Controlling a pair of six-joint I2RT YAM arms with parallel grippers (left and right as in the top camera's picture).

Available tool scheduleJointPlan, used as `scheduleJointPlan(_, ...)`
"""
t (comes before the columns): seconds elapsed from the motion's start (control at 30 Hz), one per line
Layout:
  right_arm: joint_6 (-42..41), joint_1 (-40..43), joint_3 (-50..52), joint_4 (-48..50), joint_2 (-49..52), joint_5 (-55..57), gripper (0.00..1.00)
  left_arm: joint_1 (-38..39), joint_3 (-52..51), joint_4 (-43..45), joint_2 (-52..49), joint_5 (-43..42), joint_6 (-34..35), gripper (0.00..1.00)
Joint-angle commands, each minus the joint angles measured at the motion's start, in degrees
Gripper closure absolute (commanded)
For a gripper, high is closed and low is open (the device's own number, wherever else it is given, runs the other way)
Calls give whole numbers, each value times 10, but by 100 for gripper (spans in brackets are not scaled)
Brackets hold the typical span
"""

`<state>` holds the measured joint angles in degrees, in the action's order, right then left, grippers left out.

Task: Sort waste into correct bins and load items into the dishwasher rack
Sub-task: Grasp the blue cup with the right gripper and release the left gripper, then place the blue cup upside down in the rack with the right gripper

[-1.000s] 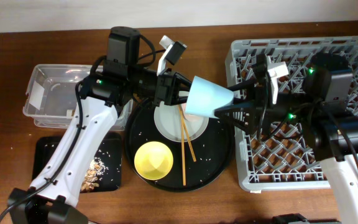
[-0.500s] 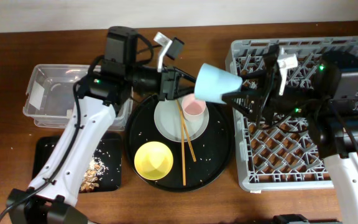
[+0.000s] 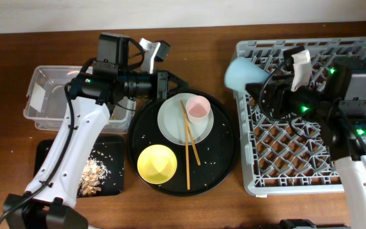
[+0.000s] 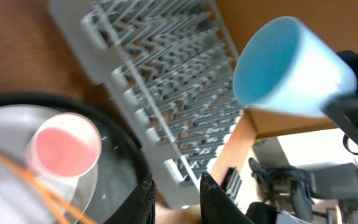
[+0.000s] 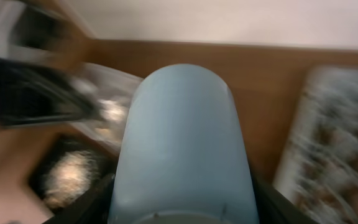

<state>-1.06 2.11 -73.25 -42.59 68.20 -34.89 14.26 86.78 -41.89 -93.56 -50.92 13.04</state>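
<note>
The right gripper [image 3: 267, 95] is squeezed around a blue cup [image 3: 242, 73]. The cup lies on its side in the air, right at the far left corner of the rack [image 3: 244, 159]. Its open mouth points away from the rack. Part of the cup looks to be over the rack's edge and part over the bare wood.

The left gripper [image 3: 170, 86] is to the left of the rack, well apart from it. Its fingers are a little way apart and hold nothing.

Here is what could go wrong. The cup is smooth and round, and the fingers seem to hold it near its bottom end. I think it could slide out if the arm turns fast. If the hand lets go here, the cup could drop outside the rack, because it is only at the edge. It probably has to be tipped mouth down first. If it comes down crooked, it could hit a peg and roll over.

More things wait to the left of the rack: a pink cup [image 3: 197, 108] on a plate [image 3: 170, 124], chopsticks [image 3: 188, 143] across the plate, and a yellow bowl [image 3: 156, 163]. The chopsticks are thin and could roll or fall through the rack's holes.

Farther left of the rack is a clear tub [image 3: 62, 121] with a white label [image 3: 37, 97]. I cannot read any words on the label. I see no names or writing on anything else.
</note>
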Motion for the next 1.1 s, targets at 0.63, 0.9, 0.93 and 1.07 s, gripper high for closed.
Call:
scheduleJointPlan(0.63,2,2,-9,-56,225,275,52,-1,-4,-75,-3,60,-27,82)
scheduleJointPlan(0.9,2,2,-9,-50,250,277,43,4,-4,-77,-3,90,-38,82)
scheduleJointPlan(0.93,2,2,-9,-50,250,277,43,8,-4,-77,-3,92,-38,82)
scheduleJointPlan(1.07,1,2,-9,-51,250,277,48,31,-4,-77,-3,146,-37,82)
